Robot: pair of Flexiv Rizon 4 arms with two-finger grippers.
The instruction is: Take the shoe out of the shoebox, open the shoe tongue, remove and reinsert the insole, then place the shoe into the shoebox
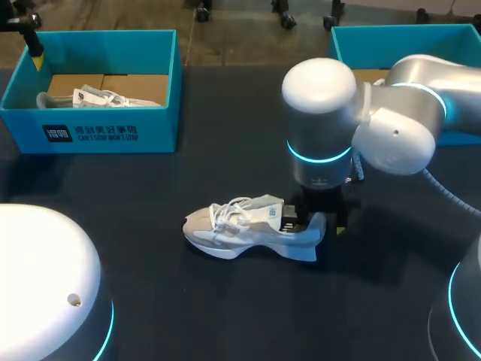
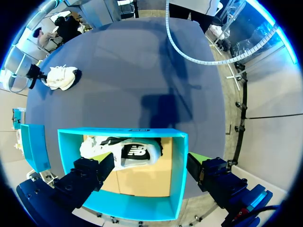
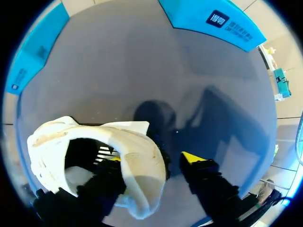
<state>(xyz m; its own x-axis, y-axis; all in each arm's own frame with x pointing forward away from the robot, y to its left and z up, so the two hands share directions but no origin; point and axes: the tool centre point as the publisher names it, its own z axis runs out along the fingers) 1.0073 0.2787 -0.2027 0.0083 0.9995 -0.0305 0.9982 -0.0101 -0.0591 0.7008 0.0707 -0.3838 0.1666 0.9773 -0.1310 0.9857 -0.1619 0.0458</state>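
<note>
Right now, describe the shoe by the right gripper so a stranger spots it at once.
Start at the dark table. Near its middle lies a white shoe, heel at the right gripper. The other shoe sits in the left shoebox; this one lies outside.

A dark desk point(image 1: 225, 150) lies under everything. Far left a spare white shoe point(image 1: 105, 96) rests; brown cardboard point(image 1: 141, 84) beneath it.

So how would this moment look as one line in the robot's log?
shoe on table | right gripper open, one finger inside its heel | left gripper open above box holding second shoe
</note>
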